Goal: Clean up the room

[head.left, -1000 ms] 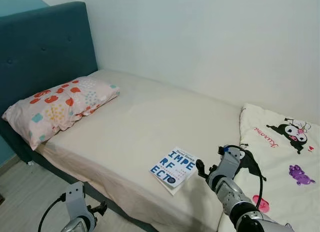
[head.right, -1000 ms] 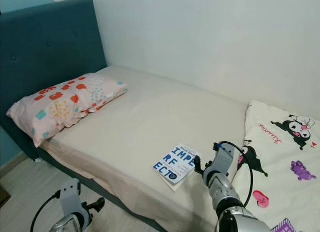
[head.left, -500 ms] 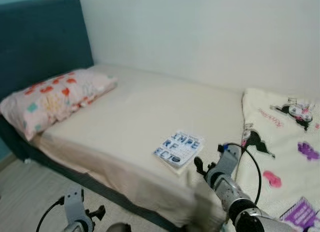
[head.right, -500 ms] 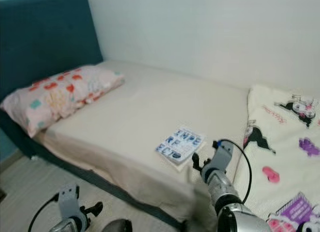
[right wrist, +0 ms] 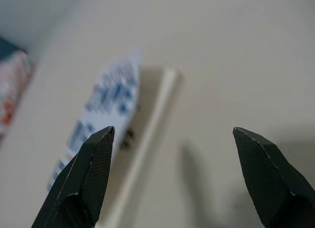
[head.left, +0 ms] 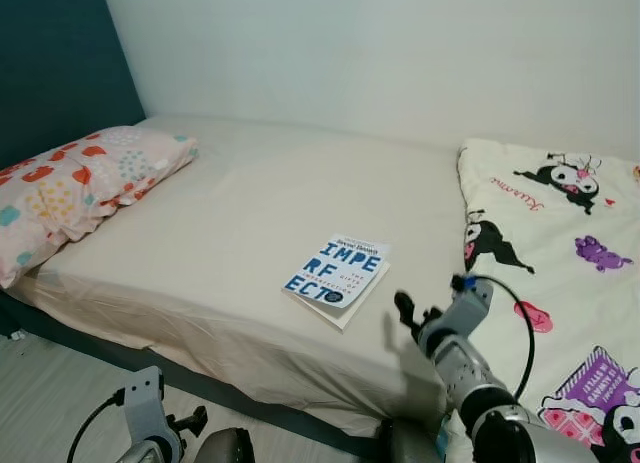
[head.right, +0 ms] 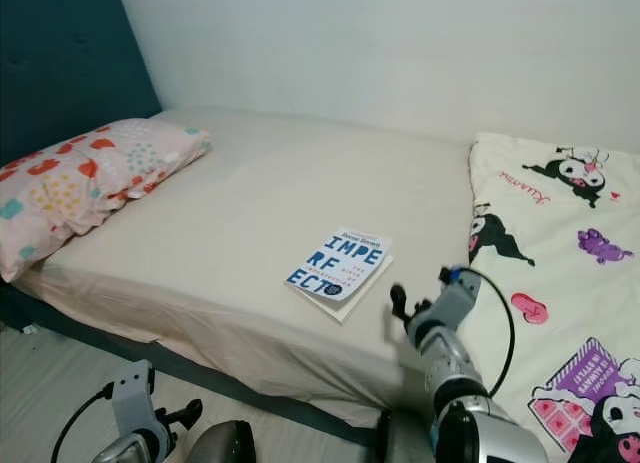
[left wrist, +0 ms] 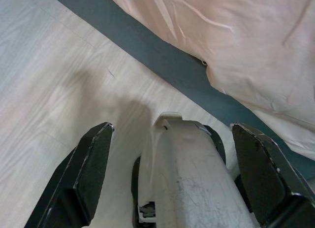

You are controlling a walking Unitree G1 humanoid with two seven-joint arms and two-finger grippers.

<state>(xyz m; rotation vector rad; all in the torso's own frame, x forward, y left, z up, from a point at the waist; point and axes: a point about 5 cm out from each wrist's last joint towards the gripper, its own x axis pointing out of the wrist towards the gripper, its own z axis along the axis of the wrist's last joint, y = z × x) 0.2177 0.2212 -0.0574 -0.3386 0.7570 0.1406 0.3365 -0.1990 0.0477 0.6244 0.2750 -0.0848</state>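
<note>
Head views: a book (head.left: 337,277) lies flat, cover up, on the bed (head.left: 230,213) near its front edge, between a patterned pillow (head.left: 70,188) at the head end and a cartoon-print blanket (head.left: 560,243) at the foot end; as the one loose item on the sheet, it is judged the likely target of the tidy-up. The right end effector (head.left: 412,315) is raised over the mattress just beside the book's near corner, apart from it, fingers spread with nothing between them, a stance consistent with lining up a pick. The left end effector (head.right: 180,415) hangs low beside the bed frame over the floor (head.right: 50,383). Left wrist view: its fingers (left wrist: 88,164) stand wide apart over pale floorboards, with a whitish rounded part, probably of the robot's own body, between them, and nothing gripped. Right wrist view: blurred, yet the book (right wrist: 101,114) appears ahead of the spread fingers (right wrist: 86,176), towards one fingertip rather than centred in the gap, so the approach looks to need a sideways correction.
</note>
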